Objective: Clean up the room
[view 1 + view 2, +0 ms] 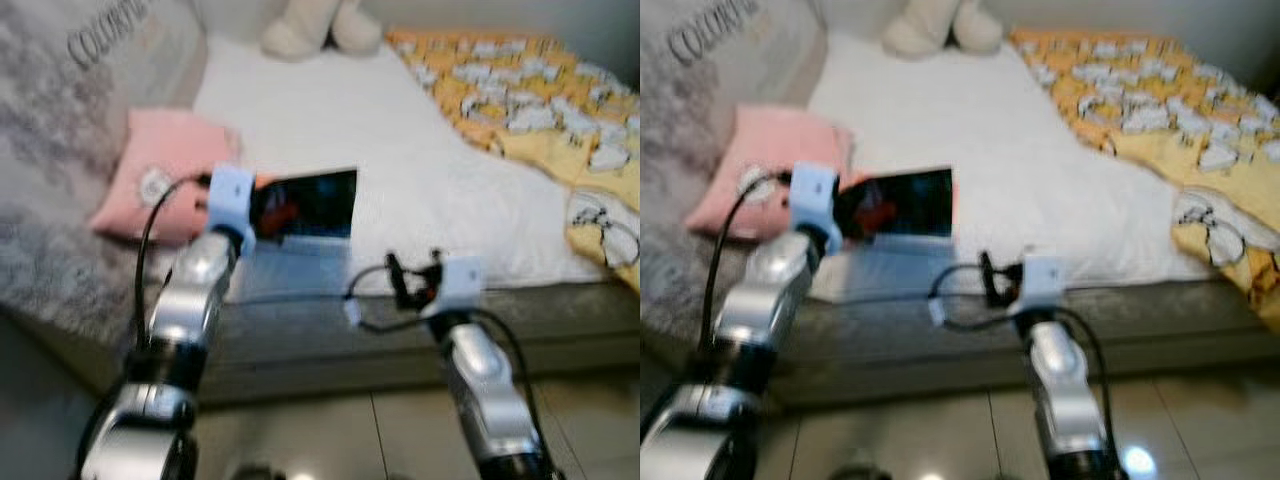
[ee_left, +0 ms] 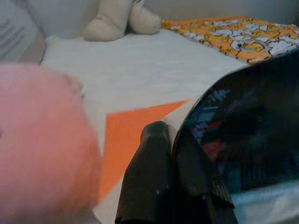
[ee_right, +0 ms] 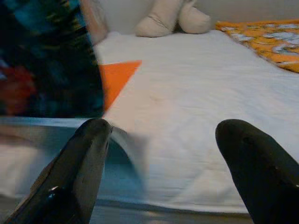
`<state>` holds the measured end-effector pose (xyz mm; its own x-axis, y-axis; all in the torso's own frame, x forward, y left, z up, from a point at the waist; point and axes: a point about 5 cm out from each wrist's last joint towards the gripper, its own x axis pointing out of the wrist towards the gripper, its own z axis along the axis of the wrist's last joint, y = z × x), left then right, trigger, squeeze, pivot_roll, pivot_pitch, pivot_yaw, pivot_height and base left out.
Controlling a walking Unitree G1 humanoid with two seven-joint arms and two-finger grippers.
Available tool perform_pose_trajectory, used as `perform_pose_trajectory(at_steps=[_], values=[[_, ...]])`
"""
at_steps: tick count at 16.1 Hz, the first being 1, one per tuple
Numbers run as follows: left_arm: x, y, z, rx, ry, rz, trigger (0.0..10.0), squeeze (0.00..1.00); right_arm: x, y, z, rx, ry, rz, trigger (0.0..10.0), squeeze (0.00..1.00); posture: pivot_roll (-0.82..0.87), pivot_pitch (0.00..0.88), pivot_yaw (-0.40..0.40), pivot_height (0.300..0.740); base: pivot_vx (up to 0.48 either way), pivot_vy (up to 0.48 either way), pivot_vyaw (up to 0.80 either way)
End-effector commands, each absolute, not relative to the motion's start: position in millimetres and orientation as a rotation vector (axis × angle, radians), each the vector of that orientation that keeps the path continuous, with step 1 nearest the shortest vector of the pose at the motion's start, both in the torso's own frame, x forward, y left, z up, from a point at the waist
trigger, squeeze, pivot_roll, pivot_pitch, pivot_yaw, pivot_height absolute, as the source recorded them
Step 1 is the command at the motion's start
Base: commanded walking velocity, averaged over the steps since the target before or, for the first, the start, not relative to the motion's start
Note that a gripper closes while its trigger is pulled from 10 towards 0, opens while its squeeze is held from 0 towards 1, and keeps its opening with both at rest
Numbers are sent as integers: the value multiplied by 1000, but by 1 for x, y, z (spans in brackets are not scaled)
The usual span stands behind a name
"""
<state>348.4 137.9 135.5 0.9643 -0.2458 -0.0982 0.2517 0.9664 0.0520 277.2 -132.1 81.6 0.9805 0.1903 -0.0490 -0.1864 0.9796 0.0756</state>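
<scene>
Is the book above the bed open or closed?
Open. The book hangs open above the bed, with the left gripper pinching its edge.

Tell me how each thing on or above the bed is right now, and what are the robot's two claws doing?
Book: open, held up off the bed near the bed's front edge.
Left claw: shut on the book's cover.
Right claw: open, at the bed's edge, holding nothing.
Pink pillow: lying left of the book.
Plush toy: resting at the far end.
Yellow blanket: rumpled on the right side.
</scene>
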Motion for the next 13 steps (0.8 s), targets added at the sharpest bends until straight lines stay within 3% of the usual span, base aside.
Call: perform_pose_trajectory(at_steps=[1,4,6,13], values=[[349,127,154,59,10,-284,10000,0,281,-137,85,46,44,178,10000,0,10,0,0,740,375,-296,700],[346,124,152,75,10,-292,10000,0,283,-137,85,46,45,184,10000,0,16,0,-4,740,376,-295,673],[346,124,155,73,-8,-288,10000,0,283,-136,84,53,53,187,10000,0,21,0,-8,740,343,-146,0],[345,118,163,80,-33,-329,10000,0,285,-135,84,54,46,187,10000,0,22,0,-2,740,0,0,0]])
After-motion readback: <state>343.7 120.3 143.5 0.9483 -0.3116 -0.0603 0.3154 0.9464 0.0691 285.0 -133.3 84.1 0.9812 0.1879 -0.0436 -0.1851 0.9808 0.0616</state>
